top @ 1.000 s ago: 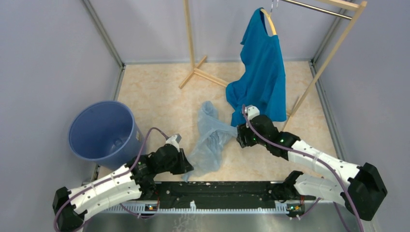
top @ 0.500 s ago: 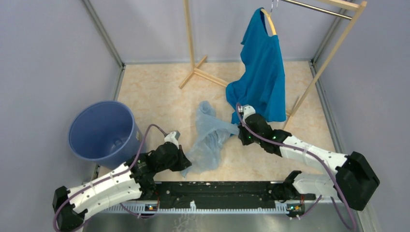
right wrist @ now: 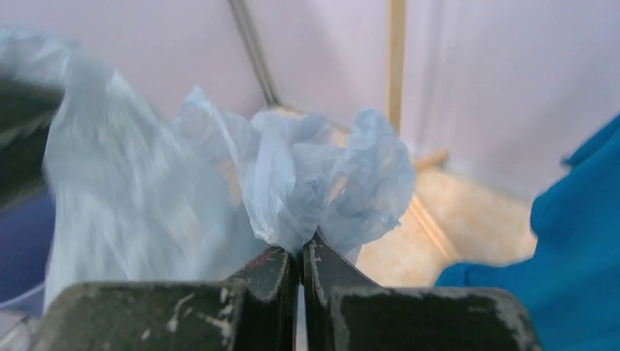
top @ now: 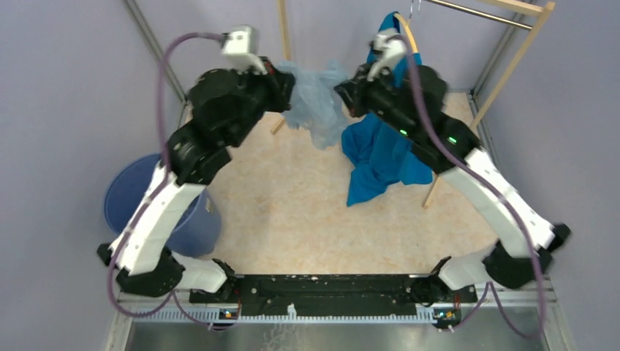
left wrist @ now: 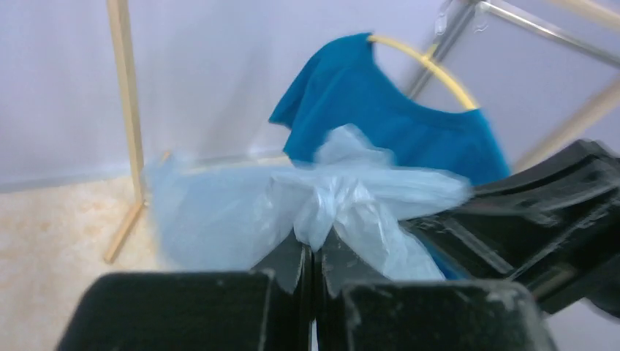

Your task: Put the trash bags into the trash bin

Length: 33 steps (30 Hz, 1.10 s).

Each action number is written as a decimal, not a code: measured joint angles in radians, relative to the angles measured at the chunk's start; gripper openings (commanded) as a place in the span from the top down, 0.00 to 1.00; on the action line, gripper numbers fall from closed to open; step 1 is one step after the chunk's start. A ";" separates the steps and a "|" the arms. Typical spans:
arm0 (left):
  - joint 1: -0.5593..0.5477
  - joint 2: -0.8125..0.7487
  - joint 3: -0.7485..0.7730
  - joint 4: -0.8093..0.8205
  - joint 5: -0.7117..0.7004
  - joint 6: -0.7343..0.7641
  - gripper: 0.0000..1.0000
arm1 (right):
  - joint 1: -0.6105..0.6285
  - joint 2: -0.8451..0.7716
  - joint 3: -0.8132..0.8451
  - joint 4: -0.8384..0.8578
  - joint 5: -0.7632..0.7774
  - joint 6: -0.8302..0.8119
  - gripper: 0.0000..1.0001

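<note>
The left arm (top: pixel 157 212) is covering part of the trash bin (top: pixel 126 191) by the table's left edge. The left gripper (left wrist: pixel 314 252) and right gripper (right wrist: pixel 301 256) are each pinching the blurred trash bag (top: pixel 314 96), which is overlapping the blue T-shirt (top: pixel 376 157).

One trash bag (top: pixel 316 99), one trash bin (top: pixel 121 201), one blue T-shirt (top: pixel 380 157) (on one hanger (left wrist: pixel 431 62)), one wooden rack (top: pixel 504 77)

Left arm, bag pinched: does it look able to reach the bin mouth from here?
Probably yes. The left gripper is high, but the trash bin stands right by its arm's base with nothing seen between. Catch: the right gripper is shut on the same trash bag, so it must follow or release.
</note>
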 measured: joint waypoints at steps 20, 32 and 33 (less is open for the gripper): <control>-0.004 -0.474 -1.124 -0.029 0.093 -0.189 1.00 | 0.136 -0.245 -0.946 0.051 0.004 0.068 1.00; -0.003 -0.749 -0.711 0.241 -0.083 -0.042 1.00 | 0.137 -0.599 -0.651 0.384 0.004 -0.018 1.00; -0.002 -0.760 -0.794 0.216 -0.098 -0.088 1.00 | 0.135 -0.602 -0.715 0.398 0.010 -0.004 1.00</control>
